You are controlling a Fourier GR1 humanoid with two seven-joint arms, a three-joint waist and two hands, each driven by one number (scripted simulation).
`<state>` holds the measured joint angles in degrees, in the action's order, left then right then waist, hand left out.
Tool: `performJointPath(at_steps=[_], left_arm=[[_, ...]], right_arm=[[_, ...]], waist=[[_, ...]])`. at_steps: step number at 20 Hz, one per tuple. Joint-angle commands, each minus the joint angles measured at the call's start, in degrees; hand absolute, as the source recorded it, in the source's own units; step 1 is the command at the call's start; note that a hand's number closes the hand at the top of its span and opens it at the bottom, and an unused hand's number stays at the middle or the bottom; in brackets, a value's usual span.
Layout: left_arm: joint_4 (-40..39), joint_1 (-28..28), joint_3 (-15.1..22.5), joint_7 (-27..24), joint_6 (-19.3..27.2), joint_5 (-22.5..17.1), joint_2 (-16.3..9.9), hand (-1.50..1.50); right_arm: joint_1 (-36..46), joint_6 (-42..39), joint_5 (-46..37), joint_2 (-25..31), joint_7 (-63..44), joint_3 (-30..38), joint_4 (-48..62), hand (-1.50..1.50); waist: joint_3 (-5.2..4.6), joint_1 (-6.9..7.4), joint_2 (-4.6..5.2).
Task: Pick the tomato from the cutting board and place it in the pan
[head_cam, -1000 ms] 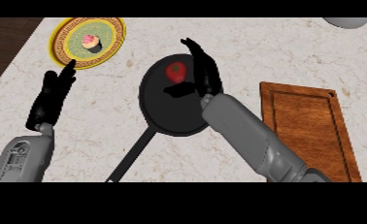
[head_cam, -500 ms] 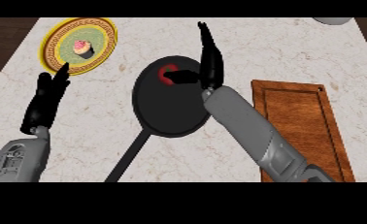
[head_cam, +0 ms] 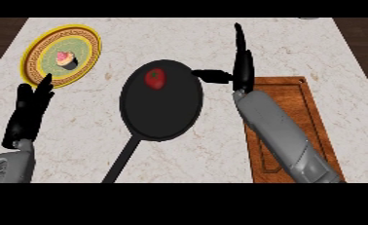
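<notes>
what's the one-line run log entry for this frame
tomato: in pan | right hand: open, beside pan, apart from tomato | left hand: open, resting near plate | cutting board: no tomato

The right hand [head_cam: 242, 63] stands right of centre, fingers straight and pointing to the top, thumb stuck out leftward; its grey forearm runs to the lower right. The left hand [head_cam: 28, 112] rests open at the left edge, fingers up.
</notes>
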<state>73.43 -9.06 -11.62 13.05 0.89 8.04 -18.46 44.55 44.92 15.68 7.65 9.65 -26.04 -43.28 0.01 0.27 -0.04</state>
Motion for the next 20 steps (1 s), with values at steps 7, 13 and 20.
performJointPath(at_steps=[7,13,20], left_arm=[[2.2,1.4,-0.7,1.4,1.2,0.5,0.2,0.00],[0.1,0.3,-2.4,1.0,-2.0,-1.5,-1.2,0.00],[4.6,2.7,-1.1,2.7,-0.8,-0.3,0.9,0.00]], right_arm=[[-21.8,-11.6,2.1,19.7,-5.5,0.9,-30.7,-1.50],[-30.6,-21.4,4.1,26.7,-1.1,9.1,-35.2,-1.50],[-44.0,-28.4,6.2,33.1,2.4,17.6,-43.9,-1.50]], waist=[[-0.05,-1.99,-0.48],[-0.02,-0.70,-0.02],[-0.01,-0.93,-0.12]])
